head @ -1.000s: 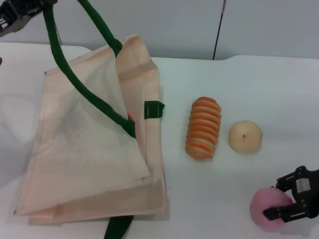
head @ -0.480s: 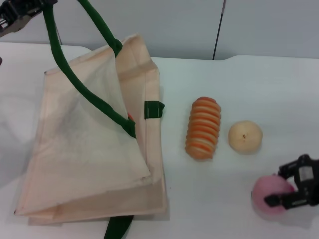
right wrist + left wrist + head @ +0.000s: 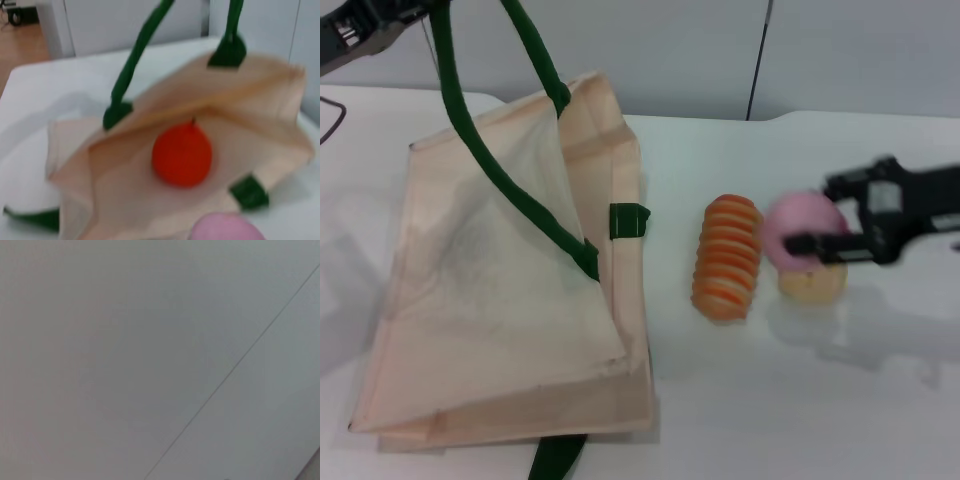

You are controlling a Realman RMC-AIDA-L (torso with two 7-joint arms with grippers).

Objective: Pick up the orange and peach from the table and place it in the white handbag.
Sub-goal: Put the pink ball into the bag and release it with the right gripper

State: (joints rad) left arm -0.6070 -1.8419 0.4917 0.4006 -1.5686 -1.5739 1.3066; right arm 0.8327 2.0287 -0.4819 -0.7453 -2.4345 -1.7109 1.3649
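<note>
The left gripper point(image 3: 365, 25) sits above the bag's point(image 3: 490, 330) far corner with a green handle point(image 3: 470, 140) looped up to it, apparently lifting that side so the mouth gapes; whether it is pinched on the strap or merely hooked I cannot tell, as it is cut off at the edge. The right gripper point(image 3: 820, 238) is pinching the peach point(image 3: 800, 228), carried in the air right of the bag, beside the striped roll point(image 3: 727, 257) and half hiding the beige ball point(image 3: 812, 282). The orange point(image 3: 181, 154) lies inside the bag, seen only through the mouth from the right wrist. The left wrist view shows only blank wall
</note>
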